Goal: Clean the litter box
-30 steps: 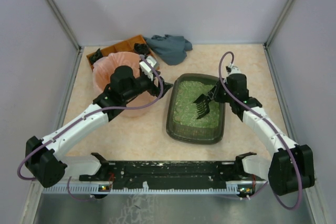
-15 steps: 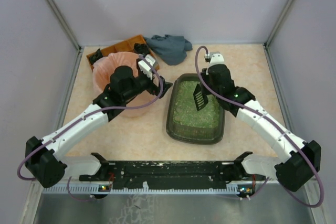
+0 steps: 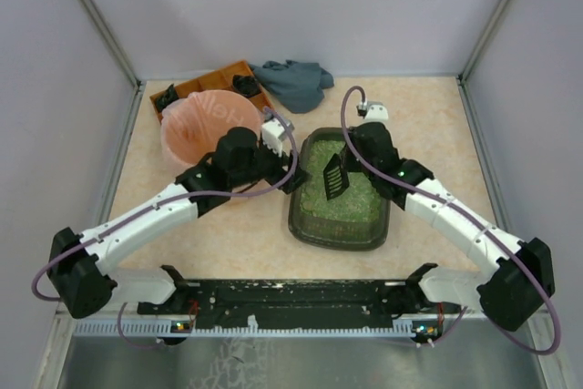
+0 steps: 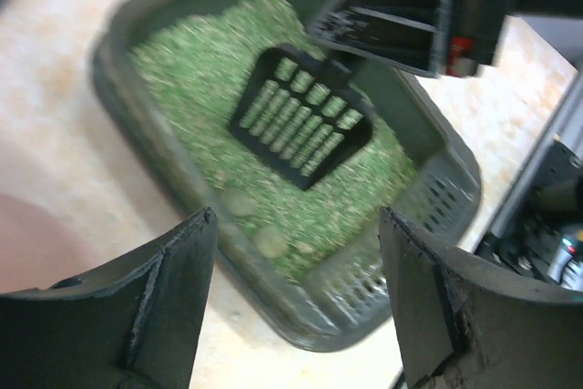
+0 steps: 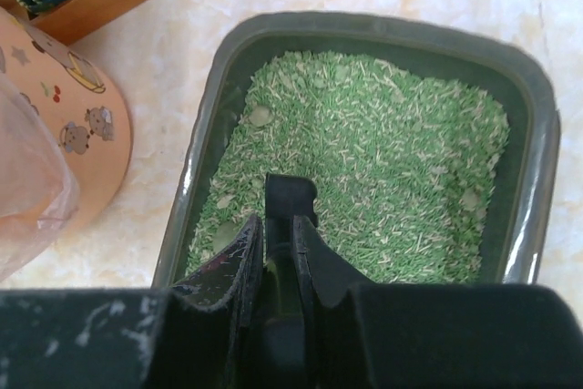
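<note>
Litter box (image 3: pixel 339 241): on surface (image 3: pixel 410 107), centre-right, near pink bin (image 3: pixel 196 129); green granules (image 5: pixel 392 170) inside.
Right tool (image 5: pixel 278 234): clamped on black scoop (image 3: pixel 333 176), over the granules.
Left tool (image 3: pixel 293 179): jaws apart, empty, by box's left rim.

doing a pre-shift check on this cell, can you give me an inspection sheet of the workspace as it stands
surface: beige mottled table
job's things: litter box right of centre, holding green granules with a few pale lumps; black slotted scoop over the granules
clutter: pink bagged bin left of the box; orange tray and grey cloth at the back
grippers: left jaws open and empty at the box's left rim; right jaws shut on the scoop's handle
cables: purple cable loops off each arm
surroundings: grey walls, metal corner posts
</note>
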Controlling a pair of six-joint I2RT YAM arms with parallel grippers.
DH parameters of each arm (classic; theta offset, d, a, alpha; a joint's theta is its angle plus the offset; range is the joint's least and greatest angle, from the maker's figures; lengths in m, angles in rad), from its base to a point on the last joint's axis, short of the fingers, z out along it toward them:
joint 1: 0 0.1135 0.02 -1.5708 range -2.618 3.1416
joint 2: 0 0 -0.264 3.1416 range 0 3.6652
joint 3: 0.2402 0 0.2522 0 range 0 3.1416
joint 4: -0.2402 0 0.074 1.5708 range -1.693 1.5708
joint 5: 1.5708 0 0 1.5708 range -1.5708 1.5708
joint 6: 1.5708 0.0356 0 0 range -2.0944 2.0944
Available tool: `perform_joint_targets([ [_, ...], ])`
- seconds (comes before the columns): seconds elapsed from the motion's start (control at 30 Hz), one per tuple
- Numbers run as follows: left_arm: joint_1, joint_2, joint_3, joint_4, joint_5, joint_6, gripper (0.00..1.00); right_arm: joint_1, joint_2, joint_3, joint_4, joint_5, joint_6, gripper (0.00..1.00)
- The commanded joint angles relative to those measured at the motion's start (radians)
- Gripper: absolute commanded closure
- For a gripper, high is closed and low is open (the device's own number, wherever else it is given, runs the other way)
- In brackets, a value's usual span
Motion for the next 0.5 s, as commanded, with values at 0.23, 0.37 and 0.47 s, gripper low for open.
perform_joint_targets([
  [0.23,-0.086,0.197,0.076,-0.175,-0.163,-0.181,0.31,0.011,0.033,-0.088,0.173,-0.003,0.183,1.00],
  [0.37,-0.086,0.274,0.111,-0.253,-0.223,-0.204,0.32,0.011,0.055,-0.087,0.153,0.010,0.181,1.00],
  [0.47,-0.086,0.307,0.103,-0.236,-0.195,-0.205,0.34,0.011,0.080,-0.077,0.128,0.009,0.169,1.00],
])
